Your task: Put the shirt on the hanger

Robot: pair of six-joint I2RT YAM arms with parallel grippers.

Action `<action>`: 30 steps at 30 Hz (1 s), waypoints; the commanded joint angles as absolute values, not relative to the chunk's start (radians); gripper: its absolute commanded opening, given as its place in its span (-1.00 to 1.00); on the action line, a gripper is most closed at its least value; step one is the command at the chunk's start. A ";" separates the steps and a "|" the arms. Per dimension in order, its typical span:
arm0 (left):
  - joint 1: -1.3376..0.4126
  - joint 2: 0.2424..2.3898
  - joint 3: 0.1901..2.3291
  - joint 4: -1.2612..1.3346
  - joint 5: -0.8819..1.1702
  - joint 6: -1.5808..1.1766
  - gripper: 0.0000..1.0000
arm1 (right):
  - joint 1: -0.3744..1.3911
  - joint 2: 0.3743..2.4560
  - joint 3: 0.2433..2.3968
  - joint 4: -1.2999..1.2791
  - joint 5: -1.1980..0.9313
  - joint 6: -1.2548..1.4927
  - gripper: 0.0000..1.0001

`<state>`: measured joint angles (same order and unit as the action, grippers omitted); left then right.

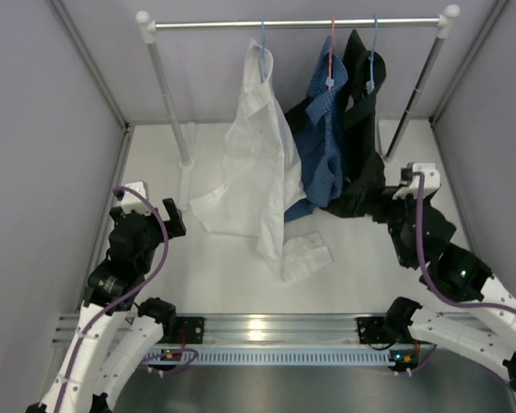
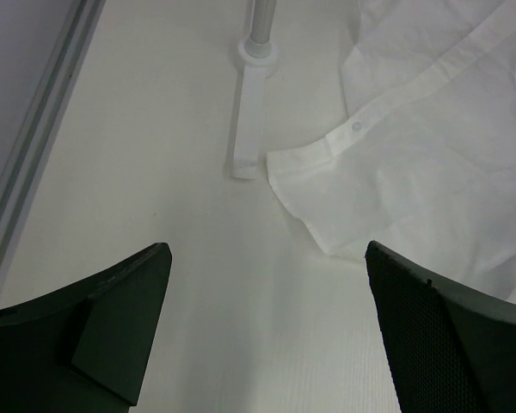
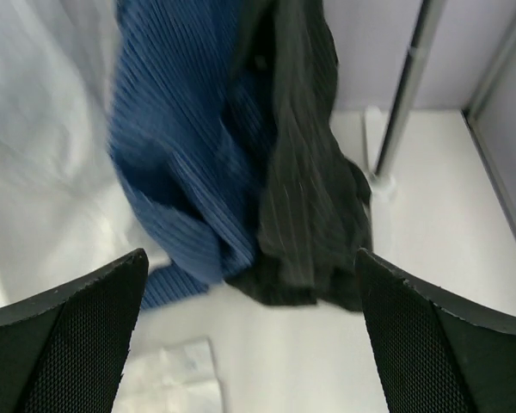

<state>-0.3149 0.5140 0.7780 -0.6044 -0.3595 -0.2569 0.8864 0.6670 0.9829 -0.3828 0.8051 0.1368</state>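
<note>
The left arm is folded low near the left edge of the surface (image 1: pixel 224 280). The left end effector (image 1: pixel 172 217) is spread wide and empty, with bare room before the shirt (image 1: pixel 256 163). The right end effector (image 1: pixel 410 178), near the right edge, is likewise spread and empty, facing the blue checked shirt (image 1: pixel 322 146). The shirt hangs from the hanger (image 1: pixel 263 43) at the far edge, its tail on the surface.

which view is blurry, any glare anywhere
Right wrist: the blue checked shirt and black garment are smeared and soft. Left wrist: sharp, the white shirt cuff button is crisp. Top external: bright glare on the metal rail at the near edge.
</note>
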 commanded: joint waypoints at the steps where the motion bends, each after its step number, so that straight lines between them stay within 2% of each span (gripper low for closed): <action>1: -0.310 0.466 0.767 -0.632 -0.389 -0.288 0.96 | 0.885 0.560 0.832 -0.466 0.900 0.186 0.99; 5: -0.308 0.446 0.730 -0.582 -0.411 -0.273 0.97 | 0.885 0.485 0.724 -0.475 0.977 0.210 0.99; 16: -0.308 0.427 0.715 -0.571 -0.328 -0.270 0.97 | 0.885 0.474 0.831 -0.745 0.993 0.360 0.99; 30: -0.308 0.423 0.712 -0.565 -0.290 -0.264 0.96 | 0.885 0.403 0.775 -0.759 0.985 0.351 0.99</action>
<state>-0.3145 0.4297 0.7158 -0.6193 -0.3103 -0.2672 0.8864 0.3985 0.7826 -0.7341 0.9733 0.3428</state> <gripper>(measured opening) 0.983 0.993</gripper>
